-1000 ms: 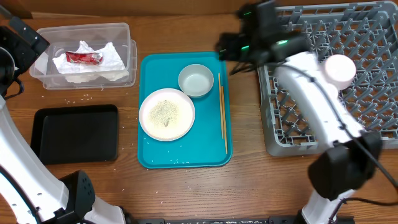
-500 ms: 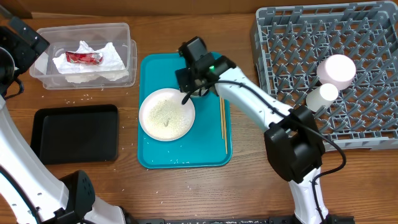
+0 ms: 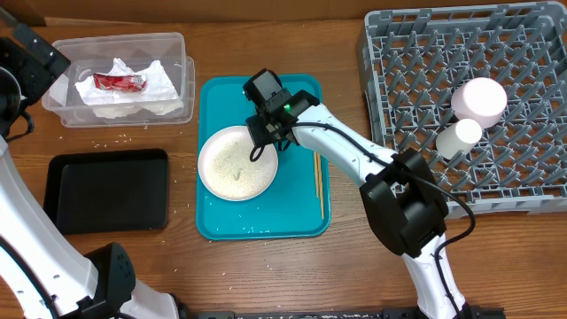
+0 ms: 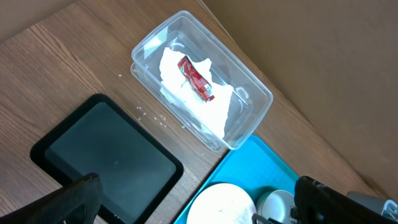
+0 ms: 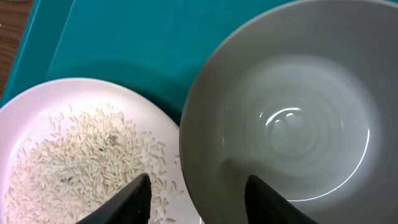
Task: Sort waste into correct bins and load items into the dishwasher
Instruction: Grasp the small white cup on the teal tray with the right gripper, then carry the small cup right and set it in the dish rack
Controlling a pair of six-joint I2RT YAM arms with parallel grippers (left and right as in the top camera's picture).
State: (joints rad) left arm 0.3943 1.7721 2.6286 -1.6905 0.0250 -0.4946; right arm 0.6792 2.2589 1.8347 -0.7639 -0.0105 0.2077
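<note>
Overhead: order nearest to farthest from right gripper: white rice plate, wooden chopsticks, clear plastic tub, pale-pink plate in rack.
1. White round plate of rice, directly beside the right gripper.
2. Thin wooden chopsticks, right side of the teal tray.
3. Clear rectangular plastic tub, far left.
4. Pale-pink round plate, in the grey dish rack, far right.

On the teal tray (image 3: 221, 226), the rice plate (image 3: 232, 168) lies just beside the bowl (image 5: 292, 124), with only a thin gap between them. The chopsticks (image 3: 318, 177) block the tray's right side. The tabletop (image 3: 350, 133) between the tray and the dish rack (image 3: 416, 53) gives free passage.
</note>
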